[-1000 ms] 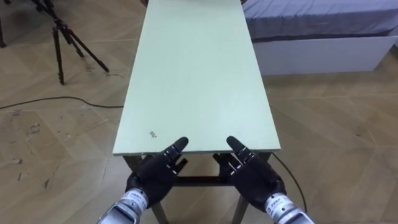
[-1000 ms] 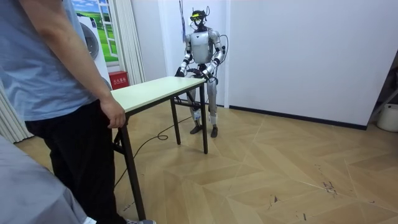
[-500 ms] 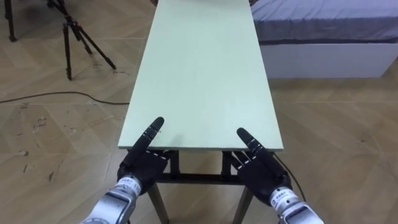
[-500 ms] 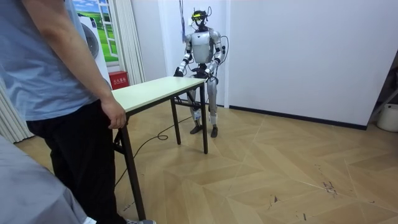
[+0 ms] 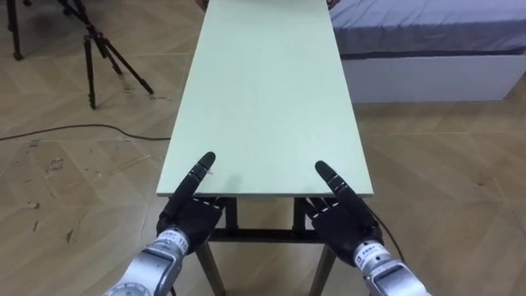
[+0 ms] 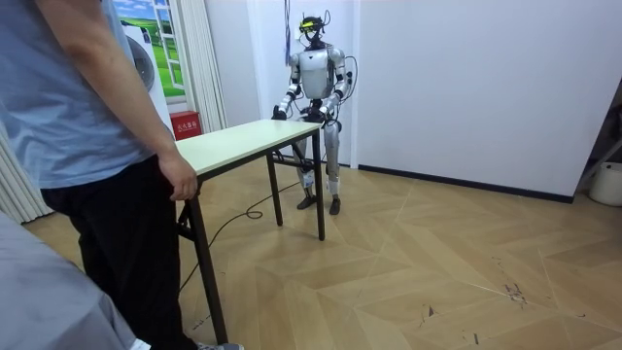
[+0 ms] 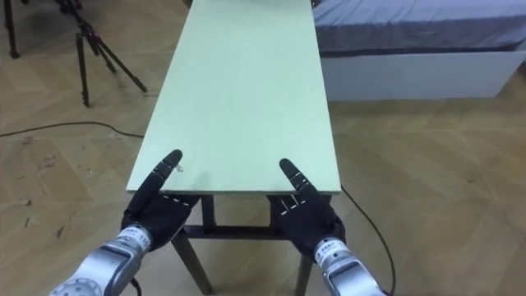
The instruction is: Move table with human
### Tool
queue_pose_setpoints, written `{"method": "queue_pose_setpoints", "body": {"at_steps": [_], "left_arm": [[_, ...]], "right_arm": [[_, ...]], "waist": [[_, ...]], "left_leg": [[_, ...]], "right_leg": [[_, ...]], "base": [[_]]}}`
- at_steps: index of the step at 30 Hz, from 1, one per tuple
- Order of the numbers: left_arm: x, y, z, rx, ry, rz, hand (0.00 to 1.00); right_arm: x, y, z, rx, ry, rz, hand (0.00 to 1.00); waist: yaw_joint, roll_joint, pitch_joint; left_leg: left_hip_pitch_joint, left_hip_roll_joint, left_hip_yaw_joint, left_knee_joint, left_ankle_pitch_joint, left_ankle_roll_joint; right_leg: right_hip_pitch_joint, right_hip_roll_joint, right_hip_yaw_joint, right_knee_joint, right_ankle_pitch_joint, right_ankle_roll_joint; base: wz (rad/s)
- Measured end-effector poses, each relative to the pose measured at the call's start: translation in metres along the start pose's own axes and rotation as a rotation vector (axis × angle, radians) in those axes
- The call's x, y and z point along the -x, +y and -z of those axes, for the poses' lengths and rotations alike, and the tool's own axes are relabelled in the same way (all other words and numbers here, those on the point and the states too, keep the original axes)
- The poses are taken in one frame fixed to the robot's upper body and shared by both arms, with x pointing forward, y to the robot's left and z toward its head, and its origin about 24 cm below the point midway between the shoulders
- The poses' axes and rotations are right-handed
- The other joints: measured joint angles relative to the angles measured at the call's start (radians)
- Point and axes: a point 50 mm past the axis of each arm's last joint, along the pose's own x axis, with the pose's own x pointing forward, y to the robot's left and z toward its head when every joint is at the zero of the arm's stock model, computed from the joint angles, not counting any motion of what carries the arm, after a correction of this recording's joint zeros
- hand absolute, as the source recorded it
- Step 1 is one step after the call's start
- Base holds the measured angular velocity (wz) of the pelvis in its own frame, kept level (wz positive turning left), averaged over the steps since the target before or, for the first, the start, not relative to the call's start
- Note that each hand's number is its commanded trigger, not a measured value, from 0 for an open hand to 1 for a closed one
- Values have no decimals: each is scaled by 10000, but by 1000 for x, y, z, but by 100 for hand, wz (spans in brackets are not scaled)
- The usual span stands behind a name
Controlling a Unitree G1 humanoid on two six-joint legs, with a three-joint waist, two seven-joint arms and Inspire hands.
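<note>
A long table point(image 5: 267, 90) with a pale green top and dark legs runs away from me. I stand at its near short end. My left hand point(image 5: 187, 215) is open around the left corner of that edge, thumb above the top and the other fingers under it. My right hand point(image 5: 345, 228) is open around the right corner the same way. In the room view I stand upright at the table's point(image 6: 243, 141) far end, and a person in a blue shirt at the near end rests a hand point(image 6: 180, 183) on its corner.
A black tripod point(image 5: 90, 49) stands on the wooden floor to the table's left, with a dark cable point(image 5: 74, 130) lying near it. A low bed point(image 5: 427, 41) on a white base sits to the right, close to the table's far part. Open floor lies on the room view's right.
Over the last second my hands spread apart to the table's corners and slid under the edge, thumbs above it. The eye view shifted a little. The person has not moved.
</note>
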Motion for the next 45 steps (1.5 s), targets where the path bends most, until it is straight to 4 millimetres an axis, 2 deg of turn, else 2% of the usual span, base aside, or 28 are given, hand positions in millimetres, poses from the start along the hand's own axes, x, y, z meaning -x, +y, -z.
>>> {"method": "queue_pose_setpoints", "body": {"at_steps": [5,12,32,39,45], "left_arm": [[-1,2,3,13,144,-371,100],[0,7,4,-377,157,-759,100],[-2,9,8,-717,-185,-838,100],[-2,10,10,-882,-227,-744,100],[1,13,10,-1018,-240,-598,100]], "right_arm": [[-1,-7,3,-162,27,824,100],[-1,-6,4,-88,25,773,100],[-3,-2,4,-67,-3,897,100],[-3,1,3,-16,-75,1045,100],[3,1,4,-40,-98,1082,100]], "waist": [[93,16,-2],[18,-3,9],[24,71,49],[-8,76,52],[-7,95,39]], "left_leg": [[-105,0,-11,3,3,4],[-146,-5,-16,-29,3,4],[-169,-10,20,-29,4,5],[-191,-15,75,-35,8,11],[-196,-22,40,-30,7,11]], "right_leg": [[-184,-9,-8,55,0,0],[-268,-32,118,75,0,0],[-234,-20,113,-16,2,3],[-297,-106,-78,99,-3,10],[-305,-114,-67,109,-3,11]], "base": [[-1],[-2],[0],[0],[0]]}}
